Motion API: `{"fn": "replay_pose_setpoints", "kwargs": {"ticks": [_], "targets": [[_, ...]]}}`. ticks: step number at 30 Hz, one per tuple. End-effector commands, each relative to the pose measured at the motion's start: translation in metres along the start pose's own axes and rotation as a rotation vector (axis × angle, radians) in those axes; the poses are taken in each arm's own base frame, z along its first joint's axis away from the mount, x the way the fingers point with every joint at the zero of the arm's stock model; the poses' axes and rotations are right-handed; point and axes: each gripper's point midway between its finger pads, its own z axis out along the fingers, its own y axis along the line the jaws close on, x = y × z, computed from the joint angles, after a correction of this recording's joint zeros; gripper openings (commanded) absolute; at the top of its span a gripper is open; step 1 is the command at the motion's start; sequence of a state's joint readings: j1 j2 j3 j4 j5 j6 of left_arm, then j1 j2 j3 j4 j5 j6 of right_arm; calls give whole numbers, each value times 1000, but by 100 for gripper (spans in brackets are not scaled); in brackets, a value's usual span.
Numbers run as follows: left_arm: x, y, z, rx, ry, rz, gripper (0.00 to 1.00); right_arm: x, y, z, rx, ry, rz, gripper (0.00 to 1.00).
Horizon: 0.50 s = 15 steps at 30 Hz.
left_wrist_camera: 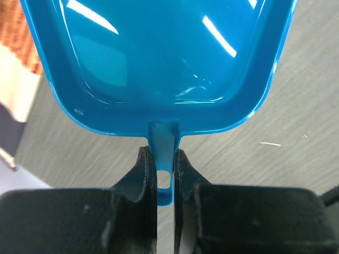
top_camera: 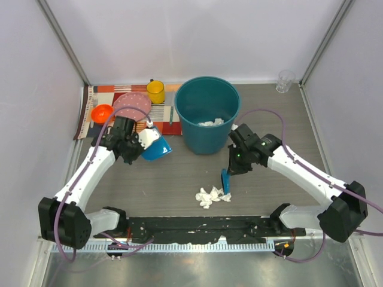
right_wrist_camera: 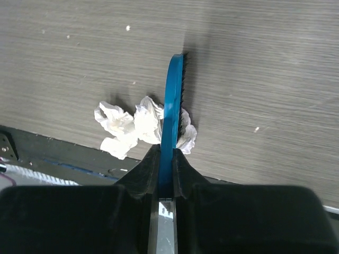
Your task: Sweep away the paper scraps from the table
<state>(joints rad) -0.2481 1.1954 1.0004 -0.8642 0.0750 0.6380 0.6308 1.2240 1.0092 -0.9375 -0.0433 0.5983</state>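
About three paper scraps [top_camera: 212, 195] lie in front of the one teal bucket [top_camera: 206, 113], touching one blue brush [top_camera: 225, 181] pinched in the right jaws; left jaws pinch one dustpan [top_camera: 157, 149].

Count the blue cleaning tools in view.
2: a dustpan held by the left gripper, left of the bucket; a brush held by the right gripper, beside the paper scraps. None seems hidden.

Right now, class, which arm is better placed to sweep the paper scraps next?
Right. The right fingers grip the blue brush right at the paper scraps; the left fingers hold the dustpan farther away, near the placemat.
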Motion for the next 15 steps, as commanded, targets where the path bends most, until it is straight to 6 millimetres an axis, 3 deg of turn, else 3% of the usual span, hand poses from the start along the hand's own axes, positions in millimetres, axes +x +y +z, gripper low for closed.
{"fn": "replay_pose_setpoints", "kwargs": {"ticks": [1, 5, 9, 12, 15], "targets": [[14, -43, 9, 203, 9, 42, 0, -23, 27, -13, -38, -82, 21, 1], [27, -75, 9, 313, 38, 97, 0, -40, 17, -48, 22, -181, 28, 1], [35, -109, 7, 399, 84, 218, 0, -45, 29, -76, -57, -234, 56, 1], [37, -132, 8, 423, 155, 347, 0, -43, 25, -80, -42, -231, 61, 1], [39, -143, 14, 443, 210, 411, 0, -34, 1, -81, 78, -202, 57, 1]]}}
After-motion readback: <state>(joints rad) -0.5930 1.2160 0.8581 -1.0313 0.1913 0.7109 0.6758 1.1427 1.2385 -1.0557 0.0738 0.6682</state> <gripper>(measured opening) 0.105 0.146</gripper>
